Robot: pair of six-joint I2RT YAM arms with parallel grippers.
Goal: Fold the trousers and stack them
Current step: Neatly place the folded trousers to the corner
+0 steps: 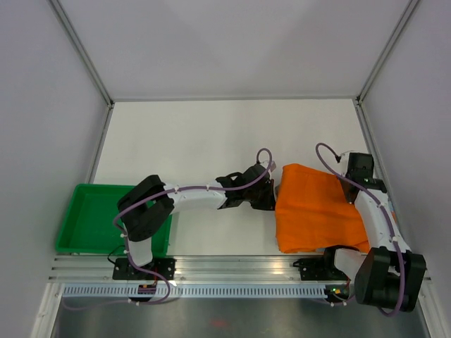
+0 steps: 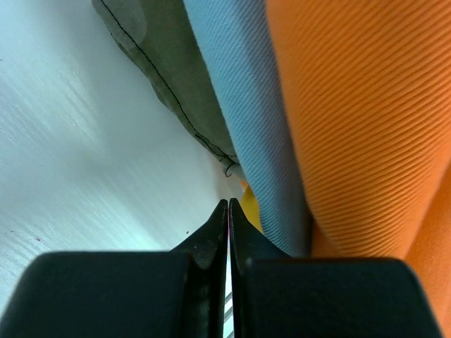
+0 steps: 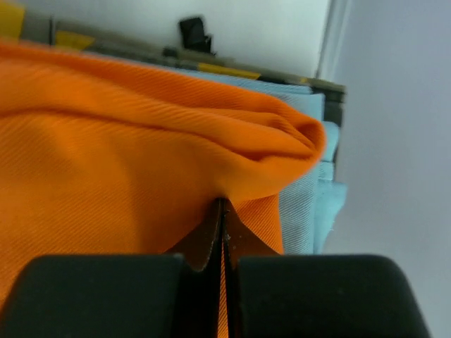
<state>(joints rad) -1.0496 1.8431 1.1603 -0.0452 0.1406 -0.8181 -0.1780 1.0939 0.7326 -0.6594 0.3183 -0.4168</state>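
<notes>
The orange trousers lie folded in a rough rectangle at the right of the table, on top of other cloths. My left gripper is shut and empty, at the left edge of the pile. In the left wrist view its tips rest low beside the orange fabric. My right gripper is at the right edge of the trousers. In the right wrist view its shut tips pinch a fold of the orange fabric.
A green tray stands at the near left. Under the trousers lie a light blue cloth, which also shows in the right wrist view, and a grey-olive cloth. The right wall is close to the pile.
</notes>
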